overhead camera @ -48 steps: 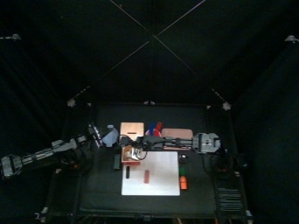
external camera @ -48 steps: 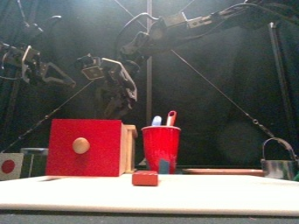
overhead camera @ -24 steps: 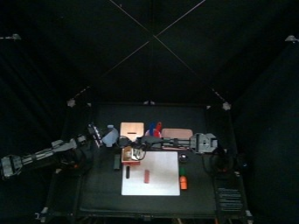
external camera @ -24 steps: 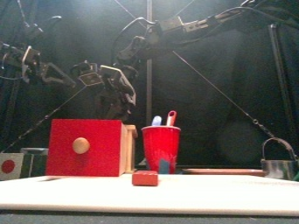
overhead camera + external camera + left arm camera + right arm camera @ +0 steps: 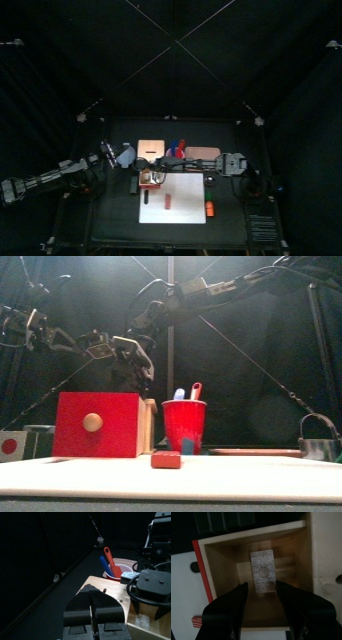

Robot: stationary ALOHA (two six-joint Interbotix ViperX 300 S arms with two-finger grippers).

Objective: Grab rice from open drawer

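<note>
Slightly lowered since a second ago: the right gripper, now poised directly above the drawer, jaws spread wide on either side of the rice and gripping nothing. Lying flat on the drawer's wooden floor, near the middle, a small pale speckled packet with a dark round mark at its centre. Fronted by a red panel with a round tan knob, the drawer stands pulled out of its tan box. Just right of the drawer front, a red cup with blue and red utensils upright inside; before it, a small red block on the white mat. Left of the drawer, raised above the table, the left gripper, jaws closed together, empty.
</note>
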